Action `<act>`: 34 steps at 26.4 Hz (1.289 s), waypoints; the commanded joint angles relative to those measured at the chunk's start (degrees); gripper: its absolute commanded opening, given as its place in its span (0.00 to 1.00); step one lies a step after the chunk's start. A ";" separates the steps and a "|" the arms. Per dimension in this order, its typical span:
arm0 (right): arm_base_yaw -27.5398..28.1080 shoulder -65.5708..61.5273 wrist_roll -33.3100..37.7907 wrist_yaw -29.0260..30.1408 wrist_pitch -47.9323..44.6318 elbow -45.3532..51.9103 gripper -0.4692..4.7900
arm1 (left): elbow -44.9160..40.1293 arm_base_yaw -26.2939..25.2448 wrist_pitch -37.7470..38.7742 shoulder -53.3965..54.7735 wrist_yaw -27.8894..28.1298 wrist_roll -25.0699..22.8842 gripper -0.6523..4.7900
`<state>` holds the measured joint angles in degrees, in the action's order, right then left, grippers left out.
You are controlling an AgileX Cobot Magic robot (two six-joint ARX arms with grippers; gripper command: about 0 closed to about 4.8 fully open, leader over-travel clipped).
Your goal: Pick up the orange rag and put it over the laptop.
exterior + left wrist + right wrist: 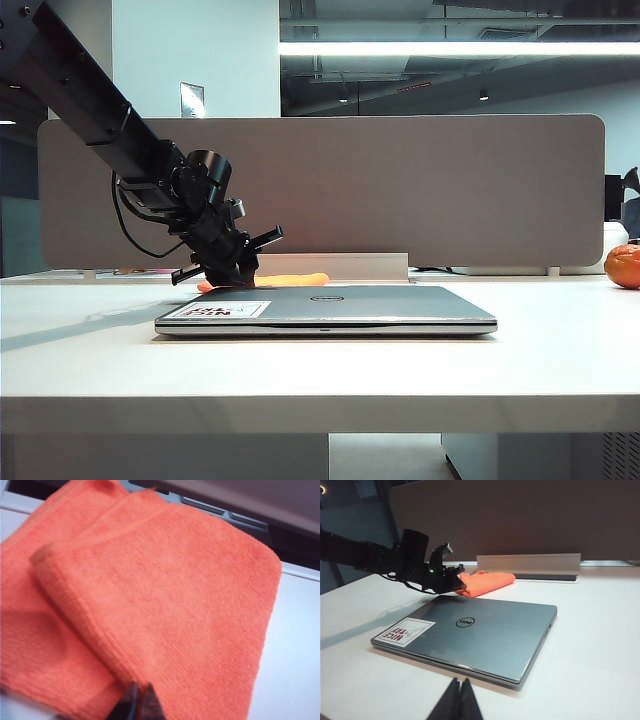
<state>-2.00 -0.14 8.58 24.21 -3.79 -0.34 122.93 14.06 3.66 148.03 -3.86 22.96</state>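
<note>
The left tool (pixel 457 583) is closed on the near edge of the soft orange cloth rag (pixel 487 582), lying on the white desk (pixel 590 645) behind the shut silver-grey laptop (pixel 475 632). The right tool (pixel 458 700) hangs closed, empty, before the laptop.

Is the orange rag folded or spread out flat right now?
Folded. In the left wrist view the orange rag shows one layer doubled over another, with a rounded fold edge; it lies on the table behind the laptop.
</note>
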 commanded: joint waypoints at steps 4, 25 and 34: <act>-0.04 0.11 0.22 0.15 -1.14 0.20 0.08 | 0.57 0.02 -1.73 -0.22 -0.24 0.02 0.11; -0.04 0.09 0.22 0.15 -1.14 0.20 0.08 | 0.48 -0.13 0.09 -3.98 -4.33 0.02 0.48; -0.07 0.09 0.22 0.15 -1.07 0.20 0.08 | 0.50 -0.15 -0.31 -1.11 -6.03 4.76 0.53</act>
<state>-2.00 -0.14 8.56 24.25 -4.01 -0.34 123.15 13.91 4.03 147.17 -9.67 27.29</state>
